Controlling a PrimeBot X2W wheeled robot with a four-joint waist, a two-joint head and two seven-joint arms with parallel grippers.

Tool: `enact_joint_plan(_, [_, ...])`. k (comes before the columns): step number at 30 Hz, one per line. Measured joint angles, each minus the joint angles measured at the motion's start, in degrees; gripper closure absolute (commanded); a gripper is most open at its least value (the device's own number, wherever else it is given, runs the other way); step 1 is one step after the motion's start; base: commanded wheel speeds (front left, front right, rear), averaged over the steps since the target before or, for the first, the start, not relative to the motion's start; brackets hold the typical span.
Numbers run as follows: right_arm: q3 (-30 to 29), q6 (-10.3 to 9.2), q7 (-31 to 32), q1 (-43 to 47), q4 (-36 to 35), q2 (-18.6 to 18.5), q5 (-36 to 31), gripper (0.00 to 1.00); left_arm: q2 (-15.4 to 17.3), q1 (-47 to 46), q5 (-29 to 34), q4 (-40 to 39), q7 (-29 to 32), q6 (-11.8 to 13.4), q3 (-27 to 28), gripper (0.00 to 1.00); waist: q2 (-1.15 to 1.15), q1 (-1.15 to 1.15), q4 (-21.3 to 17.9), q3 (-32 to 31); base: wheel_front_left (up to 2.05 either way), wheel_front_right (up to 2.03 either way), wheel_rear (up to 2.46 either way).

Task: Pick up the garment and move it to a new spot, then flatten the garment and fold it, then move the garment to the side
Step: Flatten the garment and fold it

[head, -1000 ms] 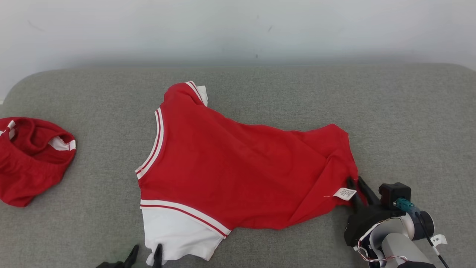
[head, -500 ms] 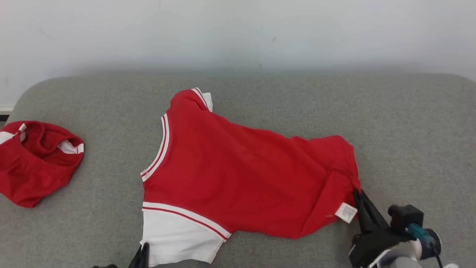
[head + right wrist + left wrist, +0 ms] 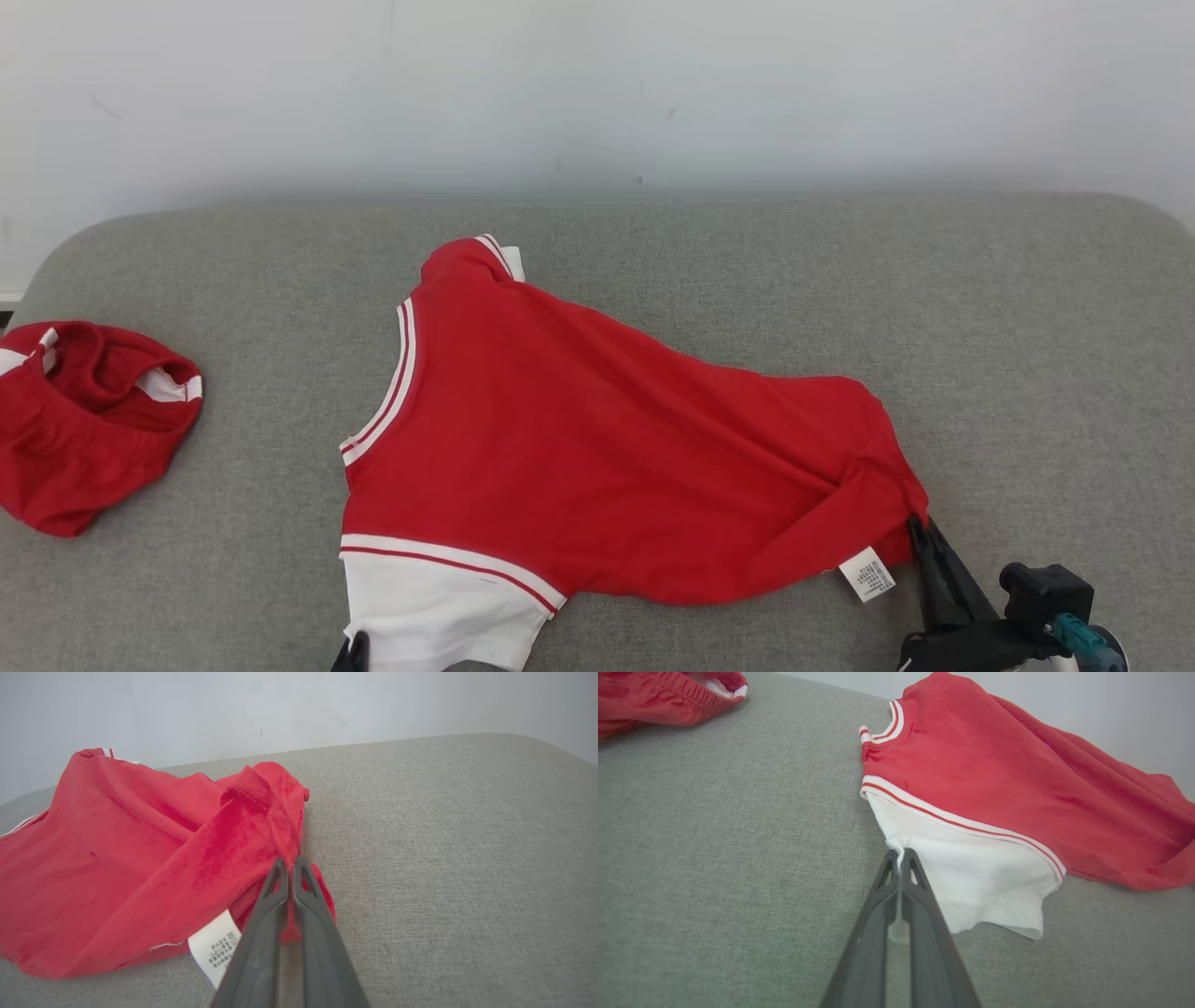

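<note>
The garment (image 3: 597, 457) is a red shirt with white sleeves and white-striped trim, spread across the grey cushion. My left gripper (image 3: 353, 651) sits at the bottom edge of the head view, shut on the corner of the white sleeve (image 3: 971, 877); in the left wrist view that gripper (image 3: 901, 856) pinches the white cloth between its fingers. My right gripper (image 3: 920, 530) is shut on the red hem corner beside the white care label (image 3: 866, 574). The right wrist view shows this gripper (image 3: 290, 863) with red fabric (image 3: 140, 868) squeezed between the fingers and the label (image 3: 216, 945) hanging to their left.
A second red piece of clothing (image 3: 79, 420) lies bunched at the cushion's left end, also seen in the left wrist view as red cloth (image 3: 668, 695). The grey cushion (image 3: 1027, 327) stretches bare to the right and behind. A pale wall (image 3: 597, 93) rises beyond it.
Both grippers closed on the garment, the left on the white sleeve, the right on the hem corner. The camera view shifted, and the hem has been drawn toward the near right.
</note>
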Motion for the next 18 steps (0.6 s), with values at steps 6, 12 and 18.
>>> enact_joint_plan(6, [0.5,0.00,0.0,0.0,0.7,0.3,0.4,0.84,-0.3,0.0,-0.1,1.3,0.0,0.0,-0.6,1.00,0.00,0.00,0.1,-0.8,0.00,0.00,0.00])
enact_joint_plan(12, [-0.8,0.00,0.0,0.2,-0.9,0.2,0.2,0.00,-0.9,0.1,1.7,-0.3,0.0,0.0,2.8,0.00,0.00,0.00,0.0,-1.4,0.00,0.00,0.00])
enact_joint_plan(18, [-3.0,0.00,0.0,3.0,-5.0,0.5,-0.3,0.00,-1.9,2.0,4.3,-5.7,0.0,0.0,8.0,0.00,0.00,0.00,0.0,-2.5,0.00,0.00,0.00])
